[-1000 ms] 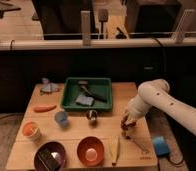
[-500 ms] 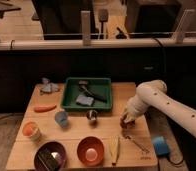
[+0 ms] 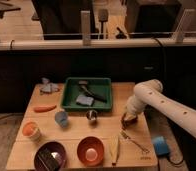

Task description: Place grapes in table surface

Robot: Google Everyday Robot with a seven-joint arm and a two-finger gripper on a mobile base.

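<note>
The grapes (image 3: 128, 120) are a small dark reddish-brown bunch at the tip of my gripper (image 3: 126, 119), at the right side of the table surface (image 3: 76, 131), which is light tan wood. The gripper points down from the white arm (image 3: 156, 102) that comes in from the right. It is slightly open and opening at the grapes, which are just over or on the wood, right of the green tray. The fingers are mostly hidden by the wrist and the bunch.
The green tray (image 3: 88, 93) holds some items at the back centre. An orange carrot (image 3: 44, 108), a blue cup (image 3: 62, 118), a metal cup (image 3: 91, 115), an orange cup (image 3: 31, 130), a dark bowl (image 3: 51, 156), an orange bowl (image 3: 90, 150), a yellow item (image 3: 115, 150) and a blue sponge (image 3: 161, 146) are around.
The arm's elbow has shifted slightly left. The gripper with the grapes stays at nearly the same spot low over the right side of the table.
</note>
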